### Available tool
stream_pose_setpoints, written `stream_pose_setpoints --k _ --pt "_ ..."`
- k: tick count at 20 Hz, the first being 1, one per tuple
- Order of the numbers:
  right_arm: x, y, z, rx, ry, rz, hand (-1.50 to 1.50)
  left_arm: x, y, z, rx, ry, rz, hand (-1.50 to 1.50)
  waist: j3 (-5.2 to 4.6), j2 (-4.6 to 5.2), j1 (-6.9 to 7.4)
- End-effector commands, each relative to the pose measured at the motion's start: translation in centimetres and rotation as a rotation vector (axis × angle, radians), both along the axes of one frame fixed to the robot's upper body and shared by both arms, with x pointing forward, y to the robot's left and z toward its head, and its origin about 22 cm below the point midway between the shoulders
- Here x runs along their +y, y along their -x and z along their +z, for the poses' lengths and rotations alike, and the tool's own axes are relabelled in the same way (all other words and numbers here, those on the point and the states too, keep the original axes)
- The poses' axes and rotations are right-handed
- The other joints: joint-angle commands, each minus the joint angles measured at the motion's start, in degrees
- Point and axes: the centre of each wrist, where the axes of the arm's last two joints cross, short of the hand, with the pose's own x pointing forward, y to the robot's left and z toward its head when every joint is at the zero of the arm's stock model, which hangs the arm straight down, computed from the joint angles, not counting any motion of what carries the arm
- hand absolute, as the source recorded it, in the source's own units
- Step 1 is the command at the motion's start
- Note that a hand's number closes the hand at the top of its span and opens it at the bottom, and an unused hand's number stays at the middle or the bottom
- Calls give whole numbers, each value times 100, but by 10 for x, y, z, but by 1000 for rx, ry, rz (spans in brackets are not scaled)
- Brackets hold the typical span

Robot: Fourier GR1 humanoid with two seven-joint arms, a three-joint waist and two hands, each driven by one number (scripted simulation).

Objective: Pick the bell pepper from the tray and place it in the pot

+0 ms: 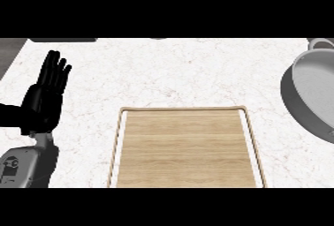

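White marble counter (183,70) (faint veining); dark strip (9,53) along left edge.

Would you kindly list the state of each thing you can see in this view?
Tray: flat on the counter, nothing on it.
Pot: upright at the right edge, partly cut off, nothing visible inside.
Left hand: open, fingers up, resting at the left.
Bell pepper: not visible.

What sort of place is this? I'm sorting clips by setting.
Probably a kitchen counter: a white marbled stone counter top bears a rectangular light wooden tray and a round grey metal pot.
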Motion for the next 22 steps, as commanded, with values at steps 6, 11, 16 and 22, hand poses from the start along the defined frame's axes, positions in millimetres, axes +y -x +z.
stream_pose_setpoints --k 6,11,16,22 --pt "-125 -38 -3 -21 -92 -6 150 -8 -6 3 4 1 -9 0 2 20 117" --pt "-143 -76 -28 30 -65 7 150 -15 -18 9 6 10 -35 0 4 43 152" --pt "-151 -96 -58 40 -52 -5 150 6 -11 14 -2 -5 -22 0 2 30 155" --pt "-155 -101 -85 287 -119 -20 150 -4 -8 8 -12 -4 -38 0 10 66 274"
